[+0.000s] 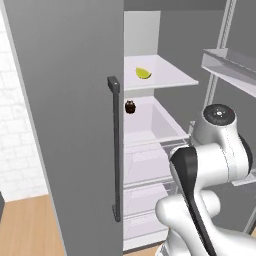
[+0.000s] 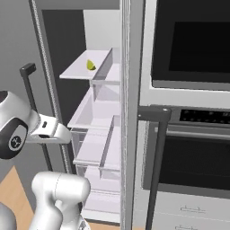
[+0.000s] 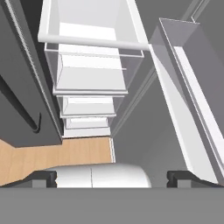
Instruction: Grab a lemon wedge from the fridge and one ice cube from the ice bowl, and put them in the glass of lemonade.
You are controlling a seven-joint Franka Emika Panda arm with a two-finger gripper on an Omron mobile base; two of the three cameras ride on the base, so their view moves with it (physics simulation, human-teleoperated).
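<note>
fridge [image 1: 65,100] open: lemon wedge [image 1: 143,73] on upper shelf; claw [image 3: 112,177] spread wide, empty.

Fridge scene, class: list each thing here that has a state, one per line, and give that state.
fridge: right door open, left door shut
lemon wedge: lying on the upper shelf, untouched
small dark round thing: sitting on the shelf below the wedge
gripper: open, empty, pointing down along the drawers
oven: door shut

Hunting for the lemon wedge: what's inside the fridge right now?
The lemon wedge lies on the upper shelf; a small dark brown round thing sits one level down, with clear drawers below. The closed left door covers that half.
</note>
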